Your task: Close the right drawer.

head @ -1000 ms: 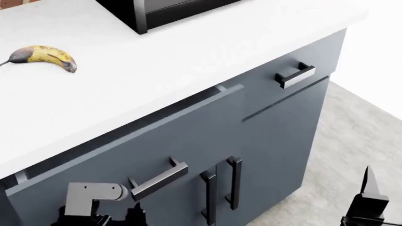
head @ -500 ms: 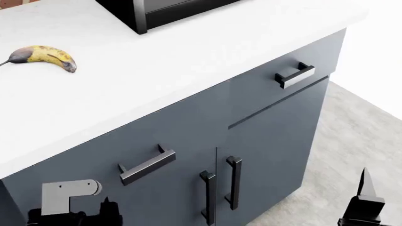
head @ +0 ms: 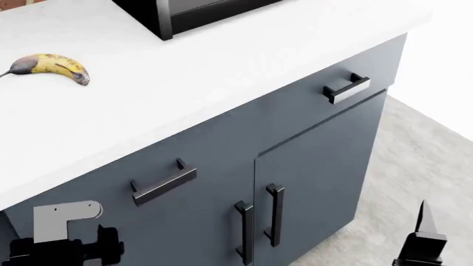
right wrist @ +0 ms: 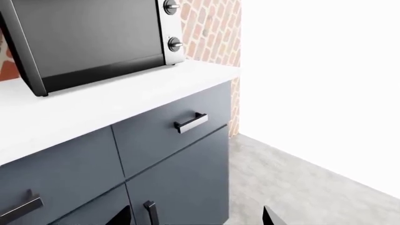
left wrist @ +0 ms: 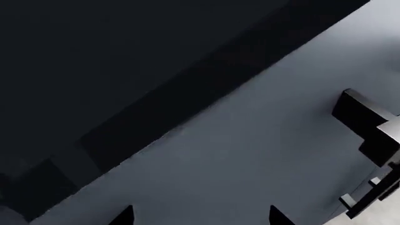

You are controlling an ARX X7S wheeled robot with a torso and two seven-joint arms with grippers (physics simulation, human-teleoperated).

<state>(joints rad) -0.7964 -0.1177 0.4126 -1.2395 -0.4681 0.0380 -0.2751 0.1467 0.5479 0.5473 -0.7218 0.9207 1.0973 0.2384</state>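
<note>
The right drawer [head: 214,141] is the wide slate-grey front under the white countertop, with a dark bar handle [head: 164,183]. It sits slightly out from the cabinet face. My left gripper [head: 74,252] hangs low, below and left of that handle. In the left wrist view the left gripper [left wrist: 201,218] is open, facing the bare drawer front [left wrist: 250,154], with the handle [left wrist: 368,131] off to one side. My right gripper [head: 421,238] is over the floor at the far right. In its wrist view the right gripper [right wrist: 196,218] is open and holds nothing.
A banana [head: 52,67] and a black microwave [head: 192,14] rest on the countertop [head: 221,72]. A smaller drawer [head: 346,87] sits further right. Two doors with vertical bar handles [head: 275,216] stand below. Grey floor [head: 414,166] lies to the right.
The wide drawer was ajar one second ago and now sits nearly in. My left gripper has drawn back to the left. The right gripper has dropped slightly.
</note>
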